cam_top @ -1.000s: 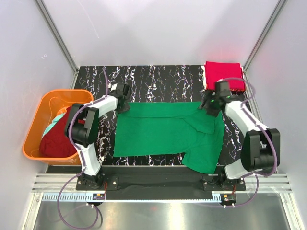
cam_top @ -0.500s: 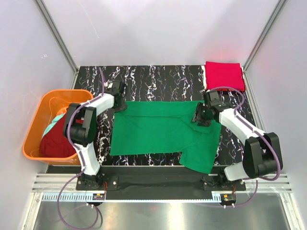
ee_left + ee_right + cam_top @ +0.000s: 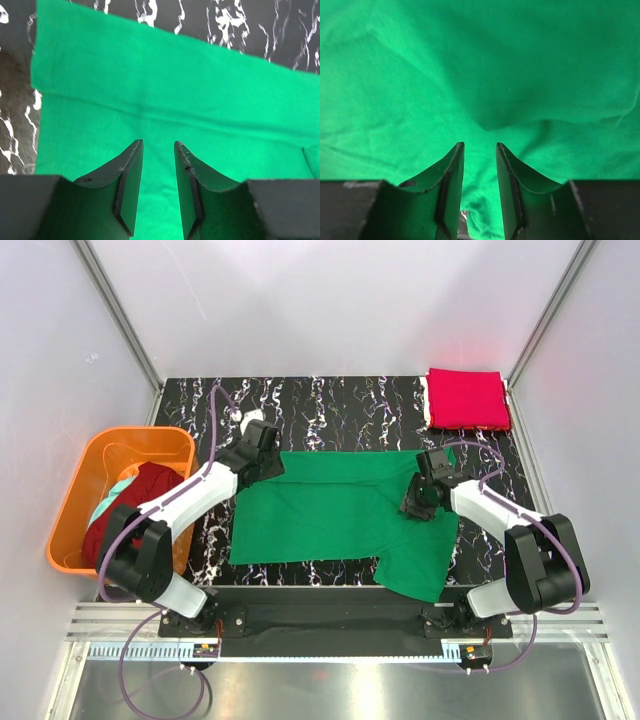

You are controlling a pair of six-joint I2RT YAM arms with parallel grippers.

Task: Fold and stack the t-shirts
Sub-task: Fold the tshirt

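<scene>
The kelly green t-shirt lies spread flat on the black marbled table, with one part hanging toward the front edge at the right. My left gripper is over its back left corner, open, with nothing between the jaws; green cloth lies below. My right gripper is over the shirt's right part, open, low on rumpled green cloth. The crimson red t-shirt lies folded at the back right. The dark maroon t-shirt and the pale teal garment lie in the basket.
The orange plastic basket stands at the table's left side. White walls with metal posts close in the back and both sides. Bare marbled table shows behind the green shirt.
The left gripper has risen over the shirt's back left corner, and the right one has moved off its back corner onto the cloth, forward and left. The green shirt has shifted slightly left.
</scene>
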